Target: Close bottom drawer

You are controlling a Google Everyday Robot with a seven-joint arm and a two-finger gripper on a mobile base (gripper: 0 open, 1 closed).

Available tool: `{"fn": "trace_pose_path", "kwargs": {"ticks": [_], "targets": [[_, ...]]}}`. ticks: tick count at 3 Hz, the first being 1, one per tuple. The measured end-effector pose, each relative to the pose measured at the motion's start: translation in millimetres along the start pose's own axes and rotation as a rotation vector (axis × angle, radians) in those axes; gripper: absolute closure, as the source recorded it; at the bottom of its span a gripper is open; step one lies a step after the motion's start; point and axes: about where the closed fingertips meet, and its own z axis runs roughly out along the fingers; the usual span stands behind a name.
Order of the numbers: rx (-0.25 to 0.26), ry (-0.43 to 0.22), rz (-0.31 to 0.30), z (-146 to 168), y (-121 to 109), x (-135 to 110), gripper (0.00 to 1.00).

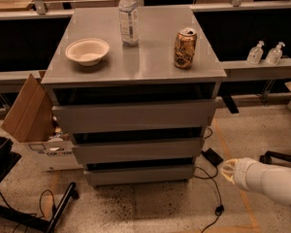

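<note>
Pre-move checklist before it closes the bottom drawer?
1. Bottom drawer in view, front unobstructed: ok.
2. Drawer out of the cabinet: cannot tell; only a dark gap shows above its front.
3. Gripper at the front: not ok; it is low, to the right of the cabinet, apart from the drawer.
4. Floor between them: not ok; a cable and a black box lie there.
5. Can, bottle and bowl upright on top: ok.
</note>
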Motion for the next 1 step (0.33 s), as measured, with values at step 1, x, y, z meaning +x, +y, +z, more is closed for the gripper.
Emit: {"fn": "trace_pose_path", "kwargs": {"ticks": [1], "targets": [[-0.008,-0.026,-0.037,-11.4,5.8,-6.2,0.82]]}}
